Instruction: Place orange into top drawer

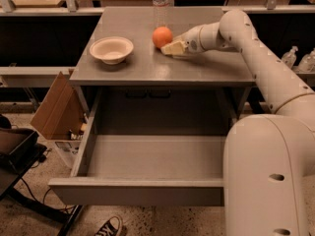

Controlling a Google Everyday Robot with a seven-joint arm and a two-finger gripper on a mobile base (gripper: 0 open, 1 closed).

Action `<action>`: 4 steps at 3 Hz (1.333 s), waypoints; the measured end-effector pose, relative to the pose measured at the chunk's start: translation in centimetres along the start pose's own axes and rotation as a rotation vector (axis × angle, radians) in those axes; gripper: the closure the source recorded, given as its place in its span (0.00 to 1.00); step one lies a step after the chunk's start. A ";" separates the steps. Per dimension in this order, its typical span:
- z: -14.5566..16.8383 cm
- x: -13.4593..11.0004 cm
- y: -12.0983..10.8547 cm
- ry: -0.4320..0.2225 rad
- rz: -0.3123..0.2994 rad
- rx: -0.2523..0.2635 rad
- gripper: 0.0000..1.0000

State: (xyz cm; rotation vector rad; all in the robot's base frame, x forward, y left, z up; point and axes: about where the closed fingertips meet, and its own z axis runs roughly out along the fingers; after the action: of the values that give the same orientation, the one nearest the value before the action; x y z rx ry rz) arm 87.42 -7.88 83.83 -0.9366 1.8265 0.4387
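The orange (162, 37) sits on the cabinet top (147, 73), to the right of the bowl (111, 49). The gripper (171, 48) lies farther right of the bowl, just past the orange; it is partly open. Below the bowl, the top drawer (138, 191) stands pulled out.

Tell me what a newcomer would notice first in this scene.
The bright orange on the grey cabinet top stands out first, with the gripper low on the surface right beside it, on its right in the picture. Below, the top drawer is pulled wide open, its grey inside bare. A beige bowl sits left of the orange.
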 end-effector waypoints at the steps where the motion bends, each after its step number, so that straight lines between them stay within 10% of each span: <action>1: 0.0 0.0 0.0 0.002 0.002 0.002 0.77; 4: 1.0 0.3 0.6 0.006 0.004 -0.013 0.08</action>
State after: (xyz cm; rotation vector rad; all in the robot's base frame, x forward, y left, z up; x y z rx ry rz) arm 87.53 -6.91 83.09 -0.9443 1.8327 0.4507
